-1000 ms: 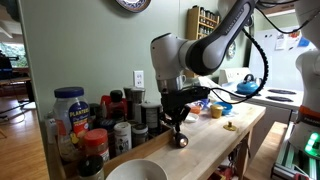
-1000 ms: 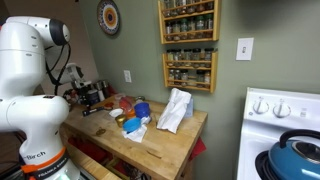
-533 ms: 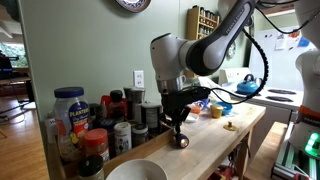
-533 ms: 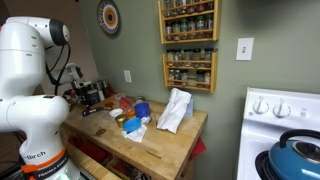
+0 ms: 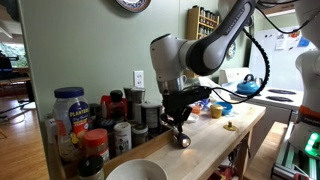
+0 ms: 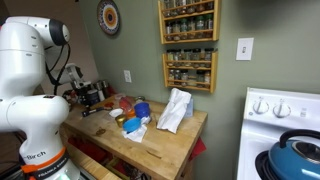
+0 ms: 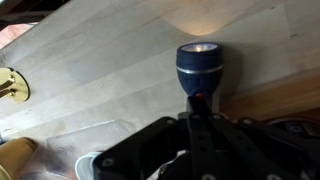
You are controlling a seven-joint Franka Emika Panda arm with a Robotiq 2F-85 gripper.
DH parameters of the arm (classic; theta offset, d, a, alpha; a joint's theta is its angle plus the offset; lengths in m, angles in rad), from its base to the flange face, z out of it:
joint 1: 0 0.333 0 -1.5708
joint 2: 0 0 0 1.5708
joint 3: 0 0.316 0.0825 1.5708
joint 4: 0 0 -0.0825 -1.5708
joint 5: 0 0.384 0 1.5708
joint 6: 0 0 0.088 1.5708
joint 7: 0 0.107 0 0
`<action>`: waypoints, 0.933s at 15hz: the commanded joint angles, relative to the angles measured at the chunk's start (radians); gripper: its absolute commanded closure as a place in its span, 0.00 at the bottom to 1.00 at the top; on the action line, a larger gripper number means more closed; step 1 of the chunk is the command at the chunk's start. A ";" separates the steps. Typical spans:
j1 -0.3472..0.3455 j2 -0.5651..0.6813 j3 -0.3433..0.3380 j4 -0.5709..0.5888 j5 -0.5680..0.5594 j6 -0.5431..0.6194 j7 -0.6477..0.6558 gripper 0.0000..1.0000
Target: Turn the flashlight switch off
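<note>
- Almost nothing has moved in the last second: the gripper (image 5: pixel 179 128) still hangs straight down over the flashlight (image 5: pixel 181 141), perhaps a touch lower.
- In the wrist view the gripper's (image 7: pixel 200 105) fingers look drawn together into one dark bar, its tip against the red switch just behind the flashlight's head.
- The flashlight lies on the wooden desk (image 5: pixel 215 140), about midway along it and between the wall edge and the front edge. Its lens is lit and throws a pale glow on the wood ahead of it.
- Jars crowd one end of the desk along the wall edge: a large blue-lidded jar (image 5: pixel 70 108) with a label, a red-lidded jar (image 5: pixel 95 143), and several black-lidded spice jars (image 5: pixel 115 105). Their contents cannot be made out.
- A white bowl (image 5: pixel 135 172) sits at the front edge near that same end.
- Toward the far end lie a blue dish (image 5: pixel 222 107) and a small yellow object (image 5: pixel 230 126).
- In an exterior view a crumpled white cloth (image 6: pixel 175 110) stands near the desk's far corner.
- The green wall holds two wooden spice racks (image 6: pixel 188 45) filled with small jars, a round decorative plate (image 6: pixel 108 17) and an outlet (image 5: pixel 139 78).
- Beside the desk, a blue kettle (image 6: pixel 297 155) sits on a white stove (image 6: pixel 280 110).
</note>
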 commanded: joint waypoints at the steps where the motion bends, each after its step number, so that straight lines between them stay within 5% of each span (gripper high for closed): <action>1: 0.020 0.001 -0.014 -0.015 -0.016 -0.027 0.025 1.00; 14: 0.020 0.033 -0.013 -0.012 -0.010 0.014 0.039 1.00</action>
